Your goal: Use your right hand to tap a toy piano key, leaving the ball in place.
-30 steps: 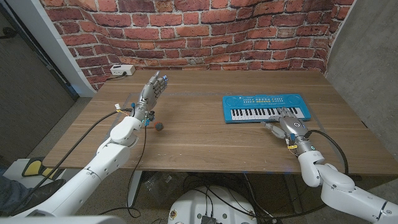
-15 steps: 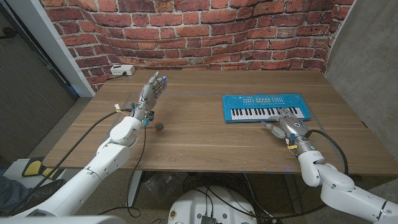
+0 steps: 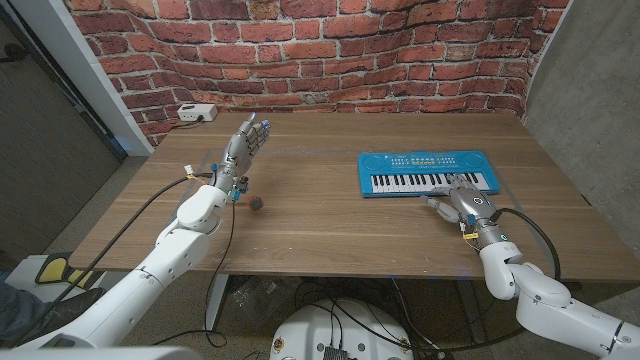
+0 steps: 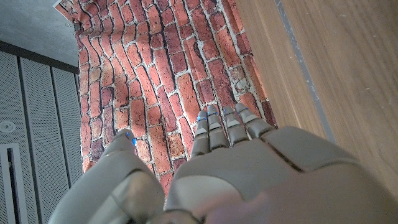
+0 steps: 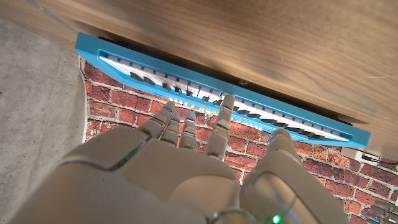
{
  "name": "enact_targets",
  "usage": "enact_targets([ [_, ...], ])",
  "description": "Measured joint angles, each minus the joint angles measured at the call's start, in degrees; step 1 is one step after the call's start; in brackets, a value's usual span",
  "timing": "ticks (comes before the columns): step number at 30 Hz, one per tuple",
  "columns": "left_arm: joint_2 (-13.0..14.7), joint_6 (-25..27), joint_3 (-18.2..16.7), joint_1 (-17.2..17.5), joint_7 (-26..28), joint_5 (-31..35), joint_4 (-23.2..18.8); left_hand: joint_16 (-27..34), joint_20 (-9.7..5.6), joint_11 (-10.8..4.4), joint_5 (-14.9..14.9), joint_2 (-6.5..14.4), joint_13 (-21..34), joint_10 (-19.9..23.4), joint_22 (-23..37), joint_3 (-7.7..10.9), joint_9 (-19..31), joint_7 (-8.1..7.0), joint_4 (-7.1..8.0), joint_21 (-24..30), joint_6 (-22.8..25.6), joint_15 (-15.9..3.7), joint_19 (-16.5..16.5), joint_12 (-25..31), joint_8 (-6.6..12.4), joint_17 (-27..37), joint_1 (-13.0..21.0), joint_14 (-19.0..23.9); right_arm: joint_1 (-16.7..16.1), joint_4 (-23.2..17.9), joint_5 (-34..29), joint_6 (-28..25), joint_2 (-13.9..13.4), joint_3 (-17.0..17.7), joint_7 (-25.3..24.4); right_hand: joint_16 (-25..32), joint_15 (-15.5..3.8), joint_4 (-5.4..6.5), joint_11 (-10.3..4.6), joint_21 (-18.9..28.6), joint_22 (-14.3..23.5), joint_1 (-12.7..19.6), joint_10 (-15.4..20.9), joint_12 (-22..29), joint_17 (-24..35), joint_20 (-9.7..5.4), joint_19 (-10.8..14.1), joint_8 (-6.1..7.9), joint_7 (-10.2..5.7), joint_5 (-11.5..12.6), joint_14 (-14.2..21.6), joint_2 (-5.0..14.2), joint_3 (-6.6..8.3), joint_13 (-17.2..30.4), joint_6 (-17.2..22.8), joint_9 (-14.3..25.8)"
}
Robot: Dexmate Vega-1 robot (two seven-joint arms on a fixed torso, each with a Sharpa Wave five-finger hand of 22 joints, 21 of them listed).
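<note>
head view, right hand (image 3: 466,201) at toy piano (image 3: 427,174)

In the head view the right robot hand (image 3: 461,196) covers part of the white keys of the toy piano (image 3: 427,174), so fingertip contact is not clear. The ball (image 3: 258,203) is too small to tell details. The white box (image 3: 197,113) near the wall is also too small.

nothing has visibly moved, though the right hand (image 3: 463,196) may have shifted slightly at the piano (image 3: 427,174).
</note>
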Motion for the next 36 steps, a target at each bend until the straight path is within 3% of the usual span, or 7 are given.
enact_targets([
  [18,0.1,1.0,0.4,-0.8,0.1,0.4,0.3,0.0,0.00,0.00,0.0,0.0,0.0,0.0,0.0,-0.41,0.0,0.00,0.09,0.0,0.0,0.00,0.0,-0.5,0.00,0.0,0.0,0.0,0.7,0.2,-0.3,0.0,-0.4,-0.6,-0.1,0.0,0.30,-0.17,0.09,0.0,0.0,0.0,0.5,0.3,0.0,-0.21,0.2,0.34,0.24,0.0,0.3,0.00,0.17,0.0,0.2,0.2],
  [36,-0.2,1.2,1.0,-2.4,-0.8,0.4,2.0,0.0,0.00,-0.24,0.0,0.1,0.0,0.2,0.0,-0.41,0.0,0.01,0.09,-0.2,0.0,0.00,0.0,-0.5,-0.21,0.0,0.2,0.0,0.9,-0.9,-1.1,0.2,0.3,0.5,-2.8,0.2,0.21,-0.16,-0.11,0.5,0.0,0.3,1.9,0.9,0.0,-0.74,0.7,-0.67,0.06,0.0,1.3,0.30,0.16,0.0,0.1,0.2],
])
